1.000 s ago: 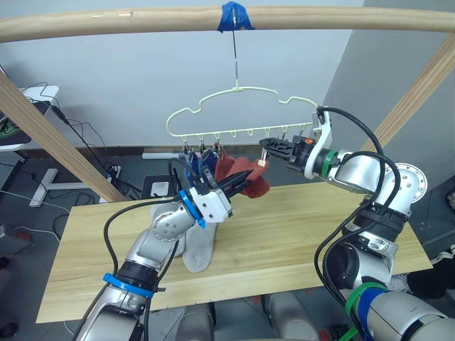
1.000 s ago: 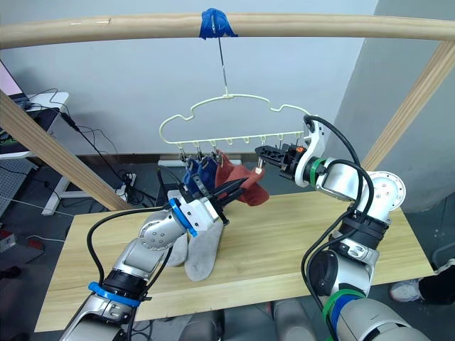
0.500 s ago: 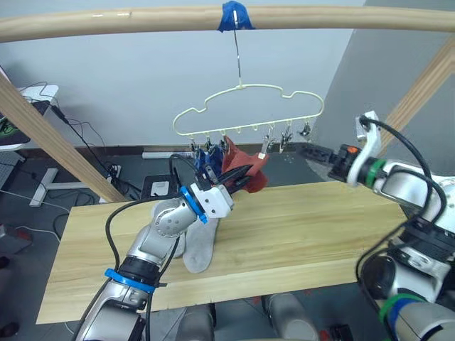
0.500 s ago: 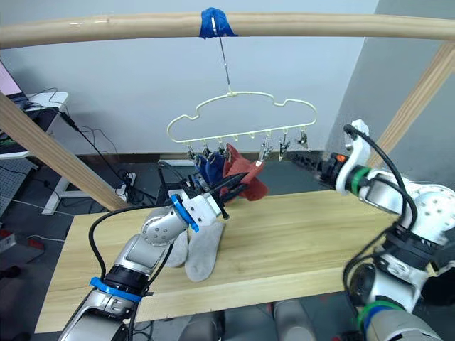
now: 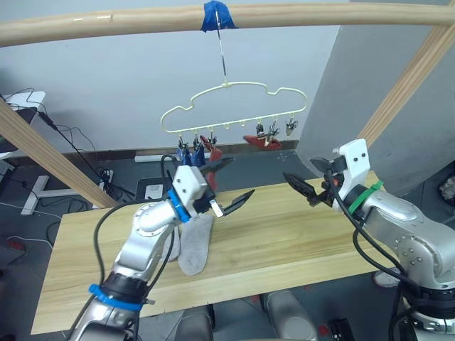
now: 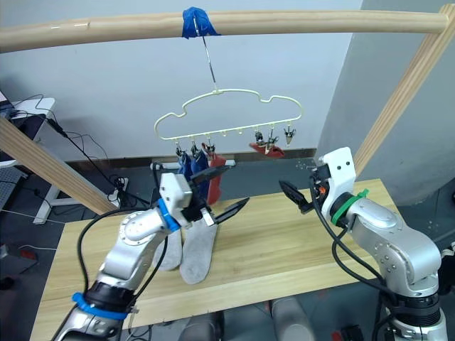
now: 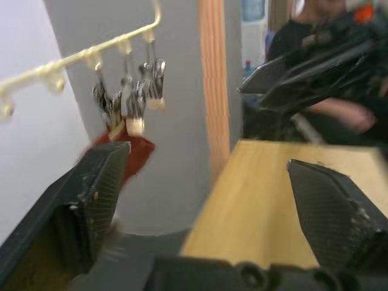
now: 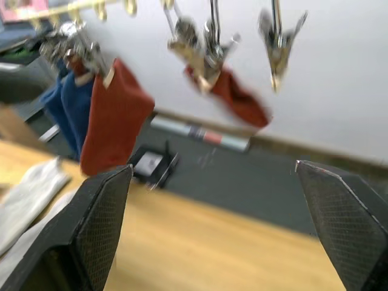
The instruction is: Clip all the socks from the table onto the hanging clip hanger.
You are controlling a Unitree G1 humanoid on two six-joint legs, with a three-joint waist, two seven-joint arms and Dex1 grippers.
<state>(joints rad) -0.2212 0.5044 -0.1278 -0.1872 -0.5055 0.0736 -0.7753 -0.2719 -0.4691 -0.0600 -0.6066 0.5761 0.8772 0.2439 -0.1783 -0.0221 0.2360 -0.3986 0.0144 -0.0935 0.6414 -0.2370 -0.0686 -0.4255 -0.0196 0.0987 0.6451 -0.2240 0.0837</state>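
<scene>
Between the hanger and tabletop [image 5: 298, 234], both pincers hang released and empty: left pincer [image 5: 229, 187] above the two grey socks [image 5: 193, 243], right pincer [image 5: 302, 186] well apart over bare wood. Blue socks [image 6: 186, 165] and one red sock [image 6: 215, 174] hang clipped on the hanger [image 5: 231, 106]; the second red sock [image 5: 260, 141] hangs bunched further right. Judgement: grey socks are light, limp knit; best pinched at the cuff edge.

I see a round pale wooden pole [image 5: 298, 13] across the top, blue tape [image 5: 215, 14] wrapped on it, slanted poles [image 5: 402, 89] at both sides, black cables [image 5: 78, 138] on dark floor, grey wall behind.
</scene>
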